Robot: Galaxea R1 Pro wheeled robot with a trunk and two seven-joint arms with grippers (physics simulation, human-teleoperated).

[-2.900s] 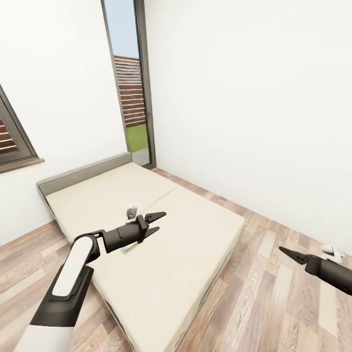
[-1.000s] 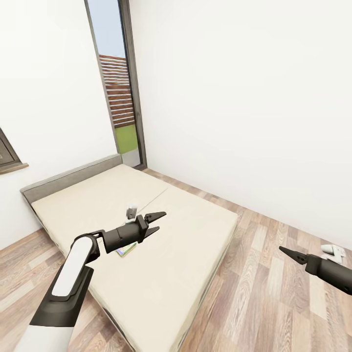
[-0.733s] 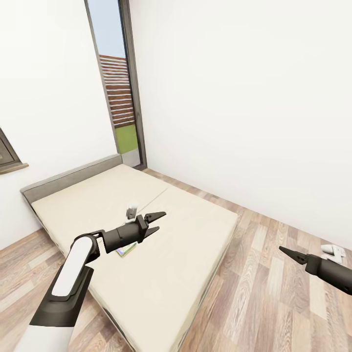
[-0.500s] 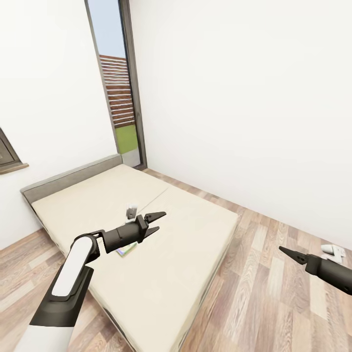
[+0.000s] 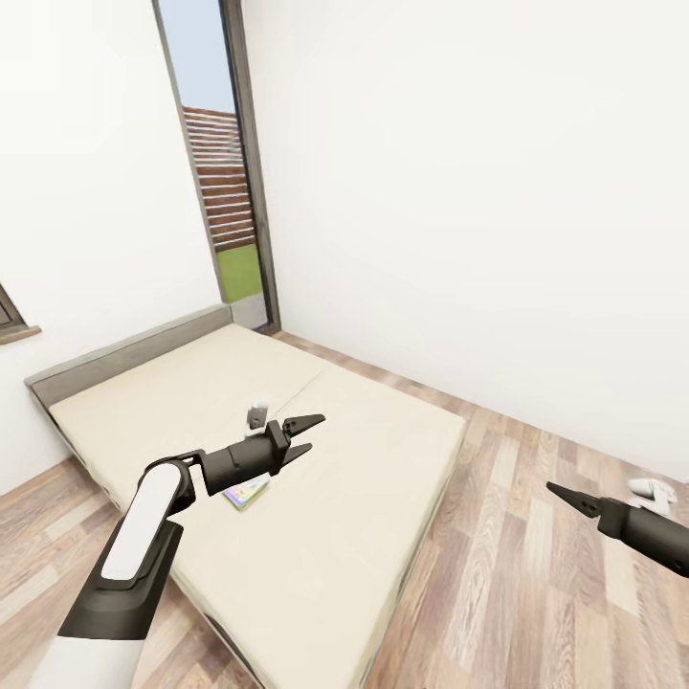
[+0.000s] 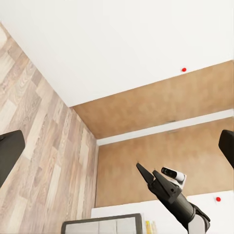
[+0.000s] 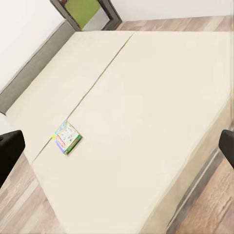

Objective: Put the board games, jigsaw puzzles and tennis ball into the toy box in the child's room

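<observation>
Left gripper spread, empty, partly hiding board game; right gripper grip unclear

In the head view the left end effector covers part of the board game on the bed, leaving its colourful near side showing. The right wrist view shows the game's printed lid whole, but the print is too small to read. The bed's near end runs off the head view's lower edge. The right end effector shows as one dark point, its arm cut by the right edge; whether its fingers are parted cannot be told. A small white camera on that arm is wholly in view.
</observation>
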